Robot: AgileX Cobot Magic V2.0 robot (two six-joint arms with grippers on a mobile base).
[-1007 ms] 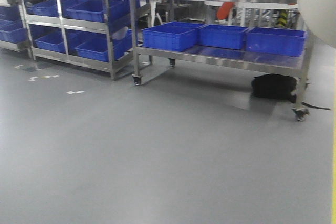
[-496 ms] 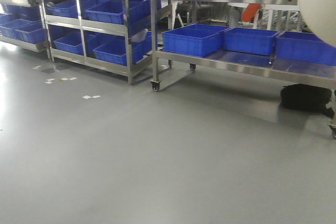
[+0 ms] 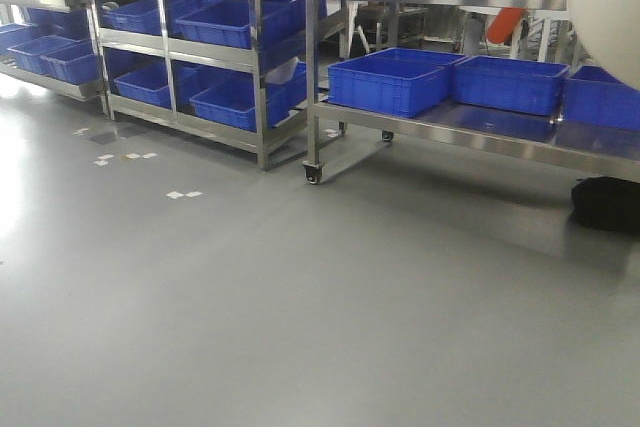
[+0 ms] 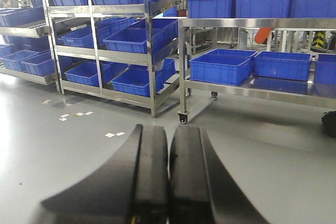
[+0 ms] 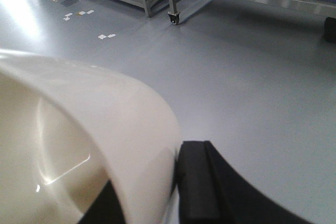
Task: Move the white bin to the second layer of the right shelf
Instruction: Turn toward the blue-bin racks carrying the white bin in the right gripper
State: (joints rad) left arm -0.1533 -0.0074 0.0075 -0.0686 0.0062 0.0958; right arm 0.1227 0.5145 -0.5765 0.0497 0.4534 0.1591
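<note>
Right wrist-mounted view: the smooth glossy cream-white plastic bin (image 5: 79, 129) has its wall pinched between the black fingers of the right end effector (image 5: 152, 195). The grip is closed on the rim so the tub rides clear of the grey floor (image 5: 236, 77). The left end effector (image 4: 168, 177) is empty, fingers pressed together, out of the way. Stainless steel racks (image 3: 260, 77) of blue plastic crates (image 3: 385, 82) stand ahead; which level is the target I cannot tell.

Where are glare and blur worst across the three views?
Front-facing view: glare whitens the floor at the left edge; the white bin is a defocused blob top right. Left wrist view: the left gripper is soft, the blue crates sharp. Right wrist view: floor blown out top left, a bright streak inside the bin.
</note>
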